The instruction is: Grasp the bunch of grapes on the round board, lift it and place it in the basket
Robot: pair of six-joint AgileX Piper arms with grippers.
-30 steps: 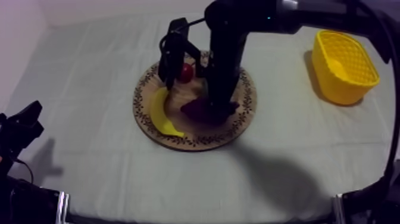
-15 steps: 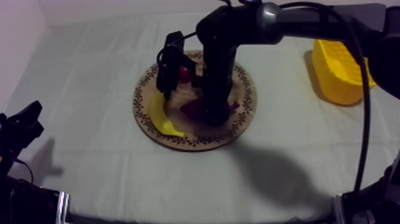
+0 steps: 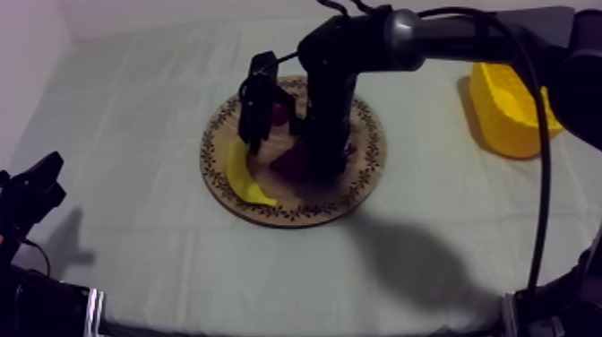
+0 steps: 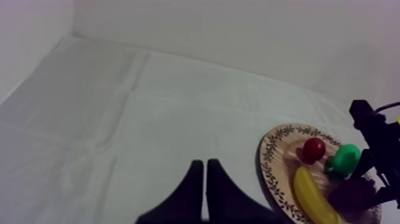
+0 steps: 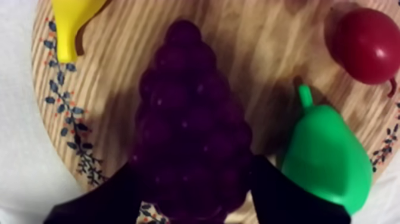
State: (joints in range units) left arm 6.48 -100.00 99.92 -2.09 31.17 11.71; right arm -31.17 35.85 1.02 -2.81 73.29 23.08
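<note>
My right gripper [image 5: 193, 182] is standing over the round wooden board [image 5: 238, 36] and its two black fingers [image 5: 107, 196] are closing on both sides of the wide end of the bunch of grapes [image 5: 190, 119], but it is not yet clamped on the bunch. The bunch is dark purple, bumpy with many small round berries, narrowing to a point, and it is lying on the grainy wood near the patterned rim. Just beside it a smooth green pear [image 5: 324, 158] is lying, and a glossy small red fruit [image 5: 369, 44] is sitting farther off. The curved yellow banana [image 5: 74, 18] is resting by the rim with the leaf ornament. From above, the right arm is coming down on the board [image 3: 296, 213], and the yellow basket [image 3: 502, 108] with its lattice walls is standing well apart on the grey-white cloth [image 3: 134, 134]. My left gripper [image 4: 205, 179] is hanging over the cloth near the board, fingers lying together as a narrow wedge.
</note>
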